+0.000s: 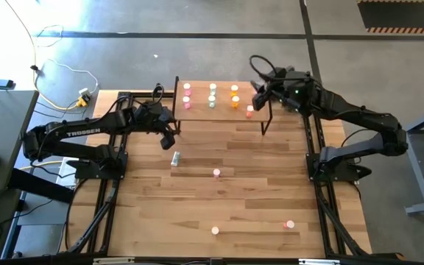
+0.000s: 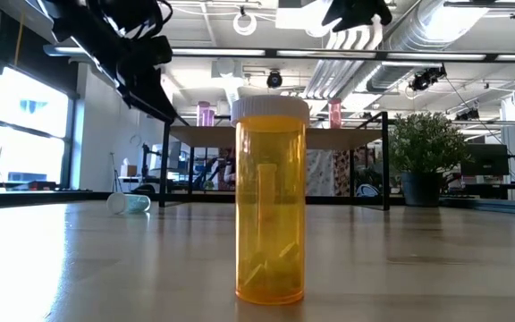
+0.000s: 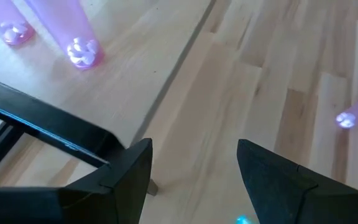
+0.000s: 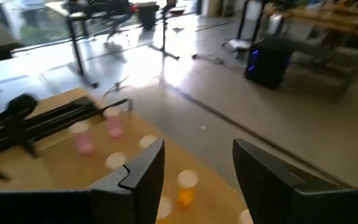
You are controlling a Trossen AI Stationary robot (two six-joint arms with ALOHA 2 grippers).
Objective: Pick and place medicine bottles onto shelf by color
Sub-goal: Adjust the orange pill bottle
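The shelf (image 1: 219, 110) stands at the table's far middle, with medicine bottles on it in rows: pink (image 1: 187, 96), pale green (image 1: 213, 96), orange (image 1: 235, 96) and one more pink (image 1: 249, 110) by its right edge. On the table a pale green bottle (image 1: 175, 158) lies on its side, a pink one (image 1: 216, 173) stands mid-table, an orange one (image 2: 271, 201) stands near the front edge, and a pink one (image 1: 289, 224) stands at the near right. My left gripper (image 3: 194, 168) hovers open off the shelf's near left corner. My right gripper (image 4: 197, 174) hangs open above the shelf's right end.
The shelf's black legs (image 1: 265, 121) and frame (image 3: 42, 124) stand close to both grippers. The table's middle and near part hold only the scattered bottles. Cables and a yellow plug (image 1: 83, 97) lie on the floor beyond the far left corner.
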